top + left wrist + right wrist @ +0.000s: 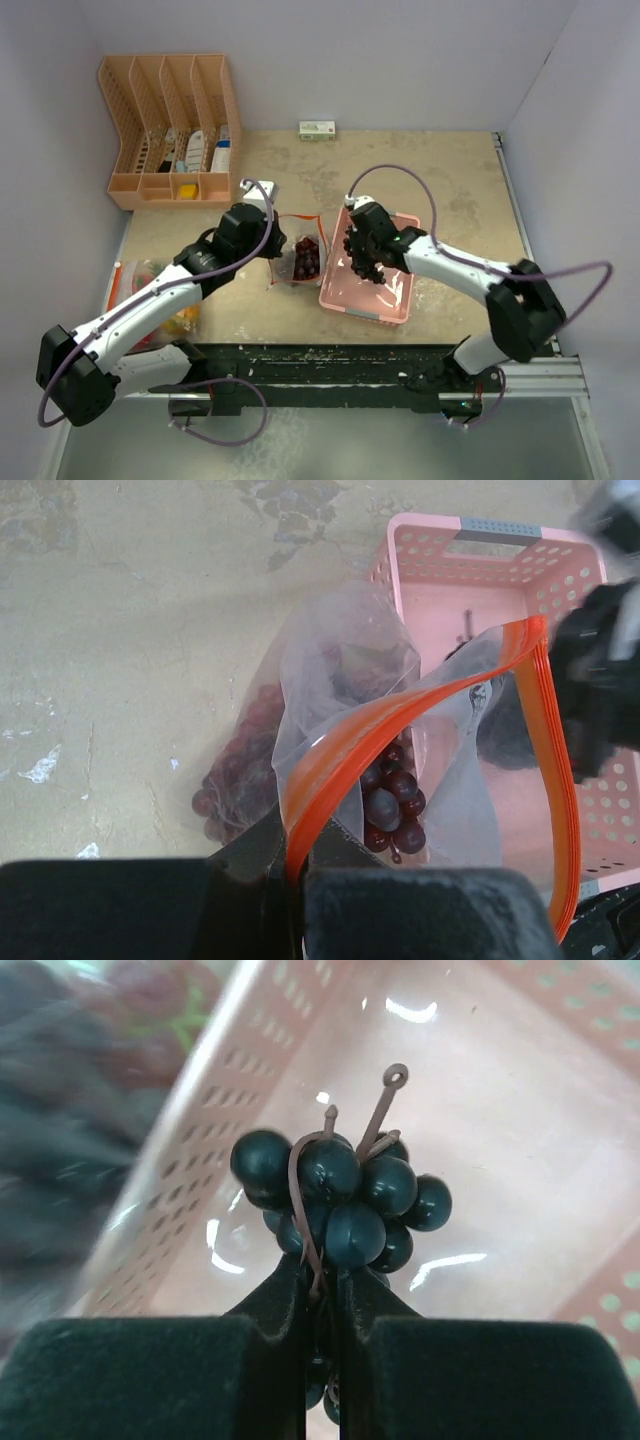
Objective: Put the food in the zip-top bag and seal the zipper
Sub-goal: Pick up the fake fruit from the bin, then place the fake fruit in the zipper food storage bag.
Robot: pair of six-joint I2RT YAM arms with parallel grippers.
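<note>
R gripper (322, 1285), jaws clamped on dark grape bunch (345, 1205), hangs over pink tray (520, 1110); L gripper (297, 870) pinches zip-top bag (340, 670) shut-jawed by its orange zipper, red grapes (392, 798) inside.

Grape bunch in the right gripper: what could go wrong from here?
1. The right gripper pinches the grape bunch around its middle. It juts past the jaws on both sides, so it may swing or slip in transit.
2. The left gripper holds the bag by one spot on the zipper, so the floppy mouth could fold shut or catch the bunch.
3. Grapes already inside sit low in the bag but might spill if bumped.
</note>
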